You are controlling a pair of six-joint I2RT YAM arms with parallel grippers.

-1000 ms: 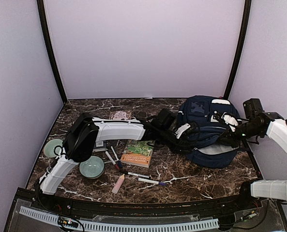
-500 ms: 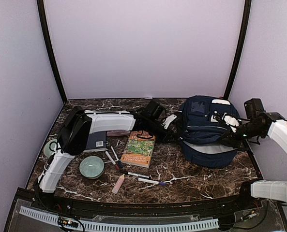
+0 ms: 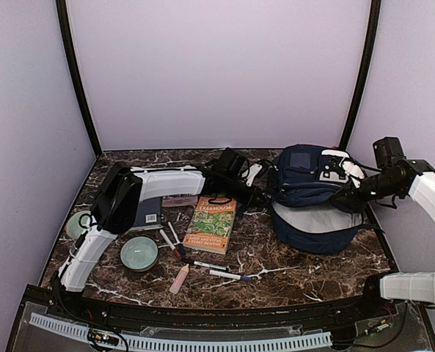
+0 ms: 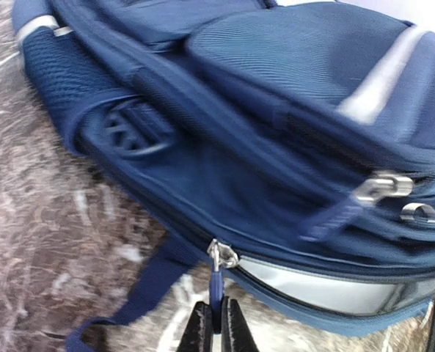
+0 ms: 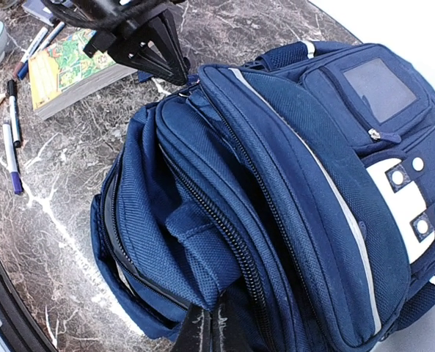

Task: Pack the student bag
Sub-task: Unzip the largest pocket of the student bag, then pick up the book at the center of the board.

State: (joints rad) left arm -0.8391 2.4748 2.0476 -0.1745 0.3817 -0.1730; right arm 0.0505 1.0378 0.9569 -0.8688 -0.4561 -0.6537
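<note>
Navy student bag (image 3: 305, 187) lies at far right, main compartment unzipped partway, pale lining showing

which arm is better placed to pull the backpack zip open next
Left: the left gripper is shut on the zipper pull of the student bag; the right gripper just clamps bag fabric.

On the dark marbled worktop (image 3: 290, 271) a green-covered book (image 3: 211, 224) lies flat, with a navy book (image 3: 147, 213) to its left and a pink card (image 3: 180, 200) between them at the back. A pale green bowl (image 3: 139, 253) sits nearer the front — a second bowl (image 3: 78, 224) is by the left edge. Pens (image 3: 172, 242) lie between the first bowl and the green book; two markers (image 3: 230, 276) and a pink stick (image 3: 179, 279) lie in front.
</note>
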